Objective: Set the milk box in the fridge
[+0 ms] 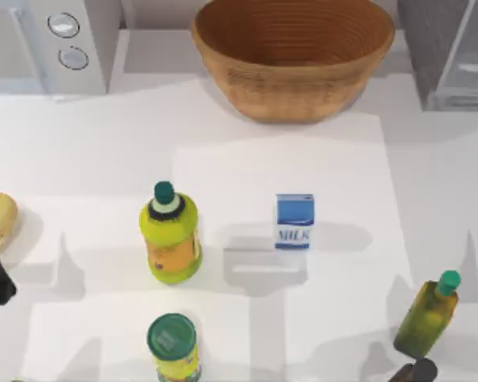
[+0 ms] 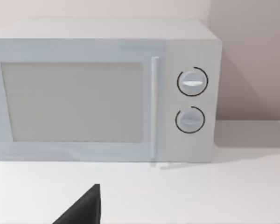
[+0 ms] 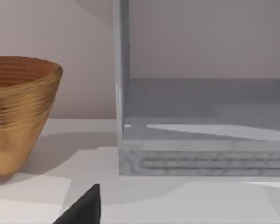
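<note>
- The milk box (image 1: pixel 294 222) stands upright near the middle of the white table (image 1: pixel 334 159), untouched and apart from everything else.
- Left of it stands a yellow-green bottle (image 1: pixel 171 235); a woven basket (image 1: pixel 293 56) sits behind it.
- The fridge (image 1: pixel 450 52) is at the far right corner, its grey interior open toward the right wrist camera.
- A white microwave (image 2: pixel 102 91) sits at the far left.
- Left pincer (image 2: pixel 81 210) and right pincer (image 3: pixel 81 207): open or closed, I cannot tell.
</note>
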